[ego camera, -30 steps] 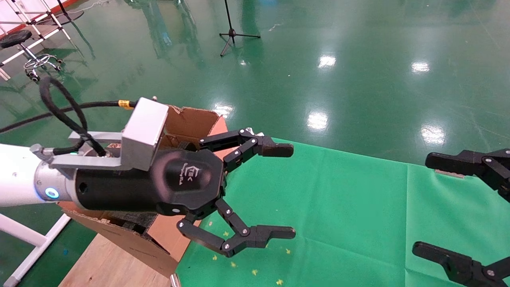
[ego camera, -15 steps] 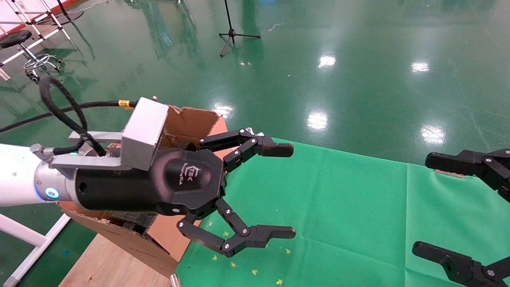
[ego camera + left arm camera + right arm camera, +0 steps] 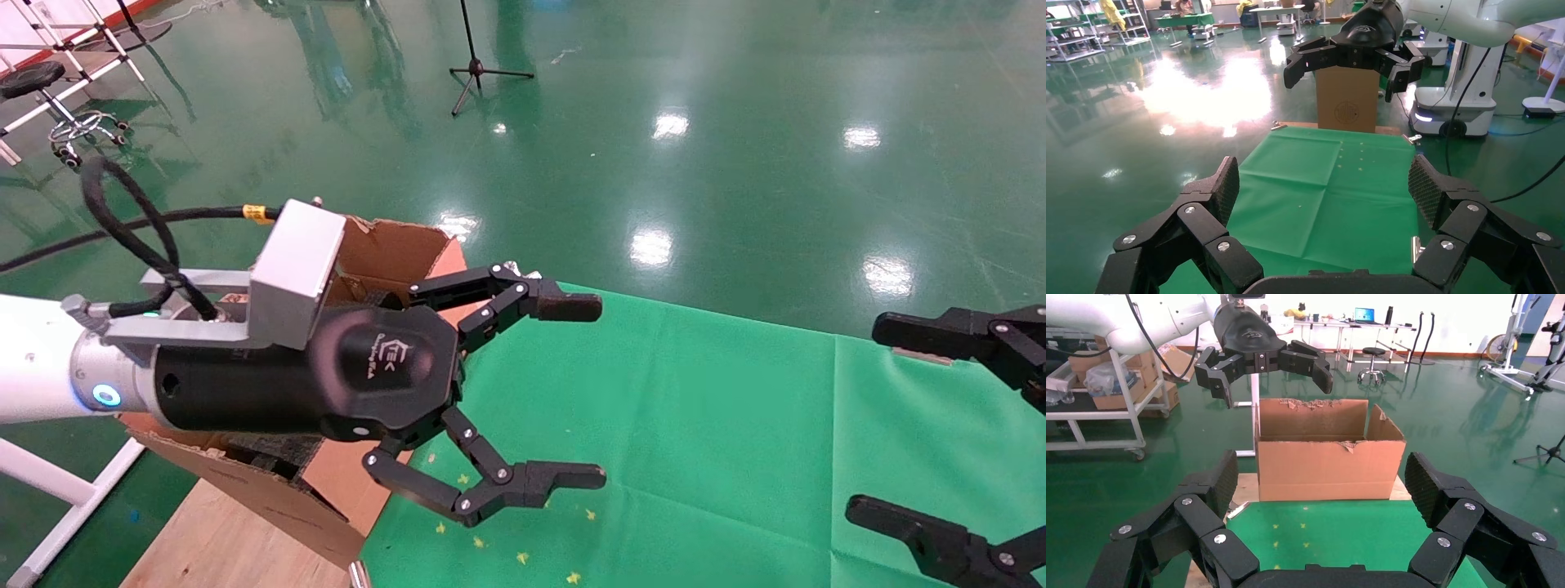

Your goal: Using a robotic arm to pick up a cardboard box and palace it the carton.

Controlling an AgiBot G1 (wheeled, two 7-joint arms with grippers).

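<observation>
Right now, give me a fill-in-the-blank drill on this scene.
The left pincer on the white arm is ___. The black right pincer grips ___. The large brown corrugated carton sits on the robot's ___ side. The cloth covering the table is coloured ___.
Missing: open; nothing; left; green.

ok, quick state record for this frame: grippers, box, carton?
left gripper: open, empty, raised over the carton's edge, fingers out over the green cloth
right gripper: open, empty, at the cloth's opposite end
cardboard box: upright just past the cloth's end, below the right gripper, not grasped
carton: flaps up, torn rim, at the left gripper's end
</observation>
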